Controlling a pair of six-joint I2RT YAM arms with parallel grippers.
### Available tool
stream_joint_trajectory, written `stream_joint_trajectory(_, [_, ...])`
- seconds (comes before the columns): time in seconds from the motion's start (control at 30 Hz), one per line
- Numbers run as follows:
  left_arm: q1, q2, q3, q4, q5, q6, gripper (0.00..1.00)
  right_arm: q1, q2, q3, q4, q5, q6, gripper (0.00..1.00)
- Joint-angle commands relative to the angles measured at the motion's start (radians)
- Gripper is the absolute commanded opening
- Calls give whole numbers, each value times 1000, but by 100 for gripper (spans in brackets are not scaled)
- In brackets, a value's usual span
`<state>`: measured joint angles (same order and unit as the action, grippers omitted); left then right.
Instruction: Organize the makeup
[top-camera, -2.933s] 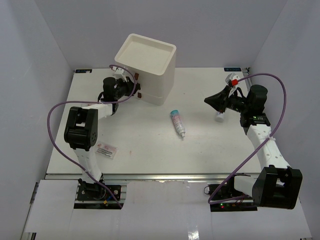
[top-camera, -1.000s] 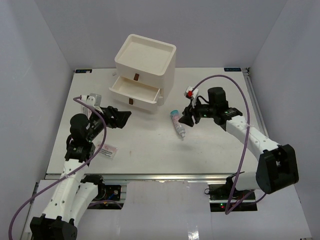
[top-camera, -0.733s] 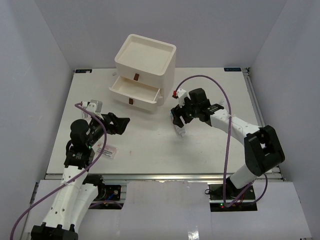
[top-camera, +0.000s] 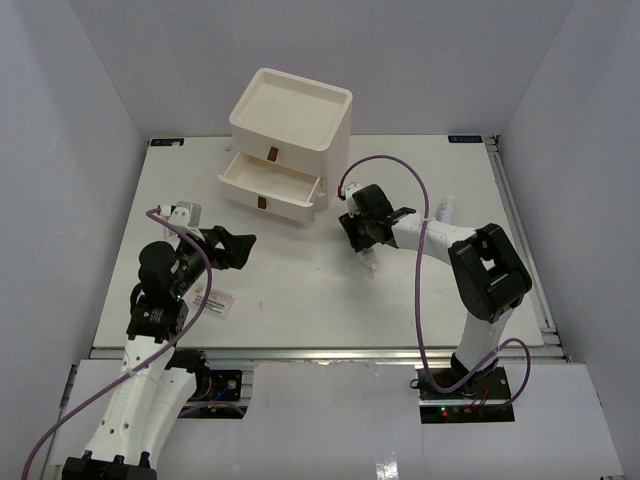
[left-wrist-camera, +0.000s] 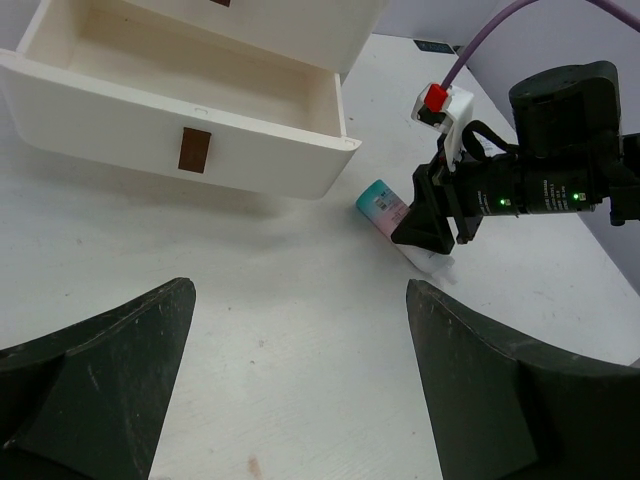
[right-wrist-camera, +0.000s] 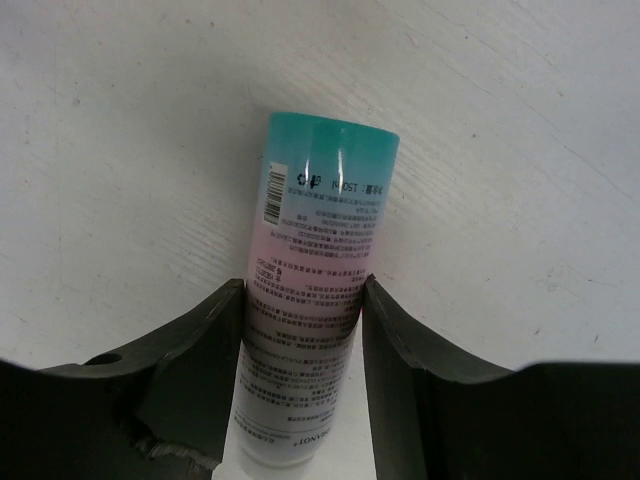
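The white table (top-camera: 300, 310), walled on three sides, stretches wide between the claws. The drawer chest (top-camera: 290, 120), one drawer out, stands beyond both. The left claw (top-camera: 236, 245) gapes empty, the packet (top-camera: 213, 300) below it. The right claw (top-camera: 358, 232) pinches the teal-pink tube (right-wrist-camera: 325, 220), which lies on the table.

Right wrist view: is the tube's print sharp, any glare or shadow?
Right wrist view: print on the tube is fairly sharp, glare streaks on its teal end, shadow over its lower part. Left wrist view: its print is unreadable.
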<state>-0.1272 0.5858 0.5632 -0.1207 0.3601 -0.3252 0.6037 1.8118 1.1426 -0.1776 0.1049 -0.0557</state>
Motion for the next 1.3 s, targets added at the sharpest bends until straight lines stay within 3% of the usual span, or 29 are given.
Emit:
stream_joint_trajectory(0.0, [2,-16,5,-7,-13,9,98,1,-6,16,6,-58,-30,30])
stream_joint_trajectory(0.23, [3,-26,7,-13,-18,9,98,1,-103,-7,-31,-155,-196,9])
stream_joint_trajectory(0.5, [1,-37,7,-10,-16,9,98,1,-290,-9,-133,-386,-409,8])
stream_joint_trajectory(0.67, [2,-38,7,-8,-16,9,98,5,-385,29,-222,-724,-582,8])
stream_joint_trajectory(0.77, [1,-40,7,-8,-16,9,98,30,-383,132,-216,-726,-602,8])
stream_joint_trajectory(0.93, [1,-38,8,-10,-20,11,98,61,-199,460,-259,-721,-589,8])
stream_joint_trajectory(1.17, [3,-51,12,-25,-56,15,98,115,242,1054,-330,-586,-496,9])
stream_joint_trajectory(1.27, [2,-53,13,-31,-70,16,98,135,330,1153,-284,-500,-483,15])
